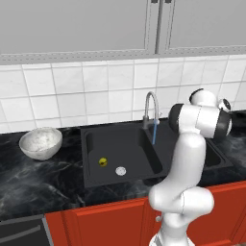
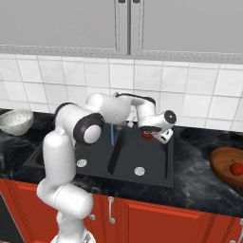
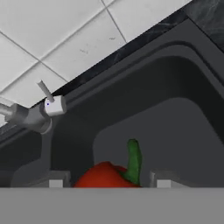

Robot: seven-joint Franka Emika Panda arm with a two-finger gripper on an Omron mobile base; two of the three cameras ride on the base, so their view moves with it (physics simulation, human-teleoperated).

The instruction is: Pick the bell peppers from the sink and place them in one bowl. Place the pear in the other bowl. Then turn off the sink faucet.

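Bell pepper (image 3: pixel 107 176), glossy red with a green stem, is grasped in the claw (image 3: pixel 109 183) above the matte black sink (image 3: pixel 175 131); light, slippery, best clasped around the body.

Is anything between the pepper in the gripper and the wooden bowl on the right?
Nothing visible blocks it. The gripper holds a red bell pepper above the right basin of the sink; bare dark counter lies between it and the wooden bowl, which already holds one pepper.

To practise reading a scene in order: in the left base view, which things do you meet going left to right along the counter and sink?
White bowl → pear → drain disc → faucet → robot arm.
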